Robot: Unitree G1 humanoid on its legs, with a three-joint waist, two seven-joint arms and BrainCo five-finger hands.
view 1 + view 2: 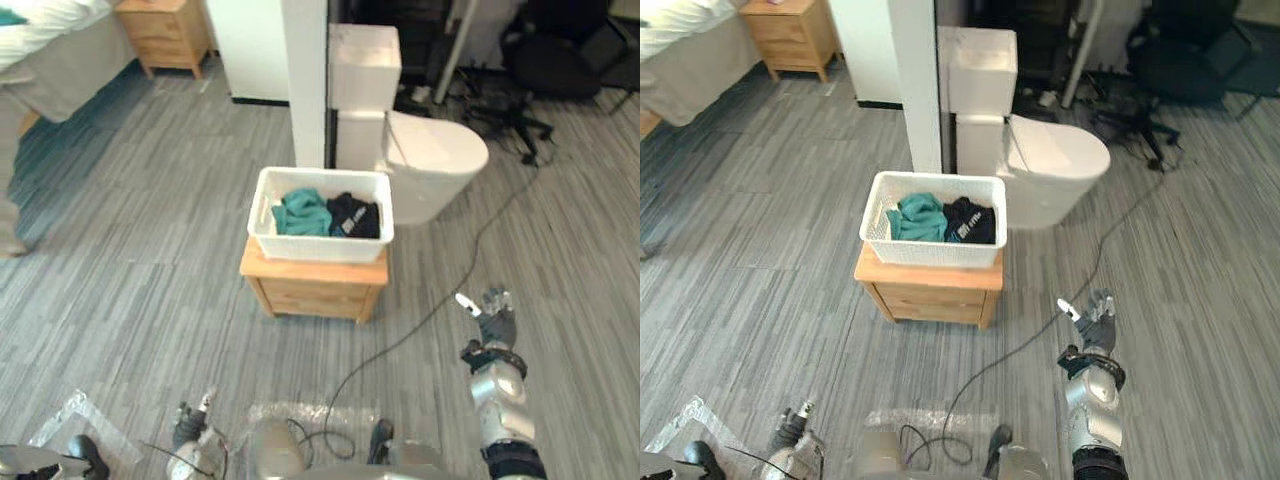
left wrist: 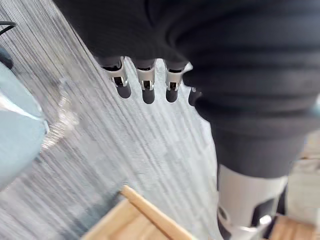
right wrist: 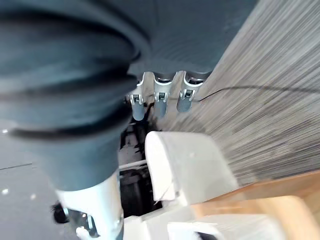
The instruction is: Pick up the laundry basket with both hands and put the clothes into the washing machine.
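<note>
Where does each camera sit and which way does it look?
Left eye view: on the head, looking down at the laundry basket on a wooden cabinet; right hand low right, left hand low left.
Right eye view: beside it, same scene, same hands.
Left wrist view: on the left wrist, looking past its fingers at floor and a wooden edge.
Right wrist view: on the right wrist, past its fingers towards the toilet.
Both eyes share basket, cabinet, toilet.
</note>
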